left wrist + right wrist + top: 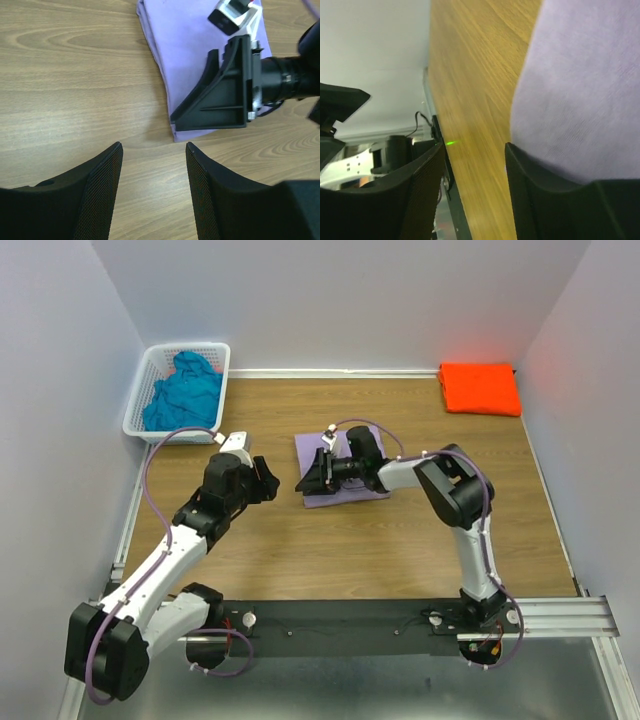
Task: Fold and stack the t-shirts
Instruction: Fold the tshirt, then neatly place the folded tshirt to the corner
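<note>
Inspection from the overhead view, tabletop (400,540) read as a clock face with 12 o'clock at the far wall.

1. Items. The lavender t-shirt (312,448) lies at the centre as a compact folded rectangle. The orange t-shirt (480,388) sits folded flat at about 1 o'clock, in the far corner. The teal t-shirt (185,395) is bunched, unfolded, inside the white basket (137,405) at about 10 o'clock.

2. Right tool (310,478). It lies low over the lavender shirt's 8 o'clock corner, pointing towards 9 o'clock. Its own camera shows the jaws partly spread with bare wood between them and one finger against the cloth edge. I see nothing gripped.

3. Left tool (268,480). It hangs just off the shirt's 9 o'clock side, over bare wood. Its jaws are apart and empty.

4. Step in hand. I judge the lavender fold finished or being tidied. Its transfer to the stack is not yet done.

5. Next move. I judge it calls for pinching all layers at the near-left edge, so the fold does not fall open, then carrying the bundle to 1 o'clock and laying it squarely on the orange shirt. The teal shirt remains for afterwards.
</note>
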Robot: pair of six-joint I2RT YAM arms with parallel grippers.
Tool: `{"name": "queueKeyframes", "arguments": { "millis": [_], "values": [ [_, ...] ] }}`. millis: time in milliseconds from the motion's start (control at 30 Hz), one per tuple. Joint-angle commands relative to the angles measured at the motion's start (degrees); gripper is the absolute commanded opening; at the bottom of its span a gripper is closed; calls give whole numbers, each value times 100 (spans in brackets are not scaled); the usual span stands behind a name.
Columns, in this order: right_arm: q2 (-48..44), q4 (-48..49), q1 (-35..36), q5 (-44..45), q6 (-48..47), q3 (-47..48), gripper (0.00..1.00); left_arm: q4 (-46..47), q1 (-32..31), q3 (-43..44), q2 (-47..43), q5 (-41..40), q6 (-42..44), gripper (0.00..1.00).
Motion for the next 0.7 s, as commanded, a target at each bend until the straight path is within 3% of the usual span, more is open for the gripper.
{"name": "queueKeyframes", "arguments": {
  "millis": [0, 100, 300, 433, 567, 667],
  "values": [
    [-937, -1622, -171, 673, -1153, 382, 60, 121, -183, 252, 61, -185, 431, 62],
    [-1649, -2249, -618, 1018, -1630, 102, 63, 174, -412, 507, 367, -334, 668, 62],
    [-3063, -3381, -2541, 1412, -2042, -1006, 71, 271, -1536, 1402, 1499, -1054, 1064, 62],
    [-3978, -4970, -3263, 2501, -2604, -1077, 80, 280, -2266, 2132, 2491, -1318, 1424, 62],
    [-4620, -5833, -3704, 3609, -2676, -1138, 90, 236, -3020, 3062, 3565, -1591, 1863, 61],
    [-4858, -6361, -3810, 3882, -2676, -1182, 90, 78, -3312, 3834, 4418, -1749, 2075, 59]
  ]
}}
